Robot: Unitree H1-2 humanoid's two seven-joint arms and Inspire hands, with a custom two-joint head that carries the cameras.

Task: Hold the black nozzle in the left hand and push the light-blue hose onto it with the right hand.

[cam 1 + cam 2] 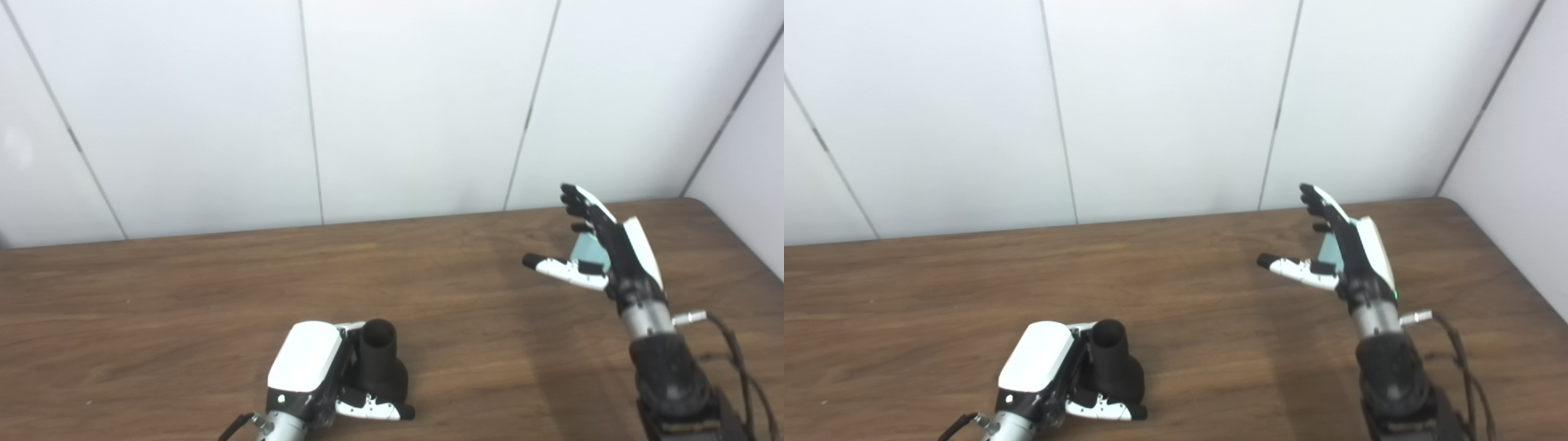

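Note:
The black nozzle [380, 364] stands upright near the table's front edge, its open mouth facing up. My left hand [318, 373] is shut on it, with the thumb wrapped across its wider base. Far to the right my right hand [603, 248] is raised with its fingers stretched out and its thumb spread toward the left. A small patch of the light-blue hose [589, 250] shows between that thumb and the palm. Most of the hose is hidden by the hand, and I cannot tell whether the two touch.
The brown wooden table [184, 306] runs back to a white panelled wall. Its right edge slants in close by my right arm, and a black cable [732, 343] trails from that wrist.

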